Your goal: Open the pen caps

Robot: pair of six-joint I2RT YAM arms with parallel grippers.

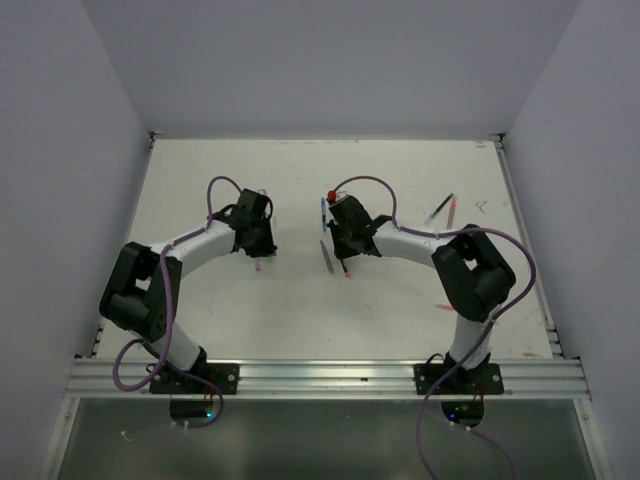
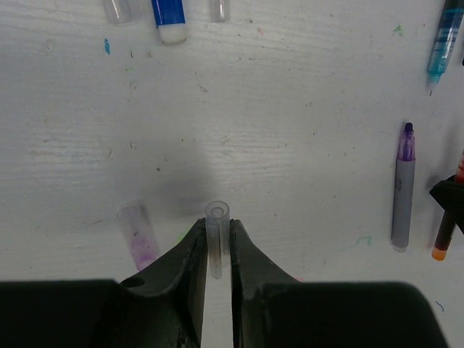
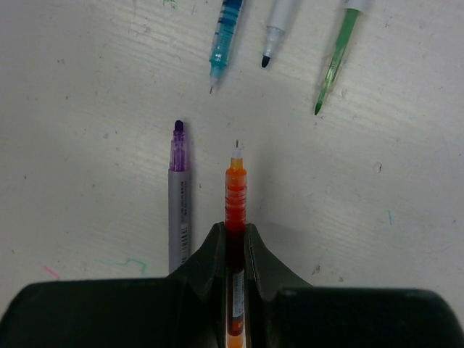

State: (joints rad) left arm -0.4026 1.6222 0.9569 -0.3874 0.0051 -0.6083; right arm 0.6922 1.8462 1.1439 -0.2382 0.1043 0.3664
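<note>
table (image 1: 300,330): both arms reach in from its near edge
left gripper (image 2: 217,230): over the middle, left of centre
right gripper (image 3: 235,233): over the middle, right of centre, apart from the left gripper
held cap (image 2: 217,216): between the left gripper's jaws
loose cap (image 2: 138,235): on the table near the held cap, toward the left edge
held pen (image 3: 235,192): between the right gripper's jaws, tip toward the far edge
neighbour pen (image 3: 178,196): on the table, just beside the held pen on its left, parallel
three pens (image 3: 278,32): side by side on the table, beyond the held pen's tip
pair of pens (image 1: 440,208): toward the far right corner — well apart from the rest
</note>
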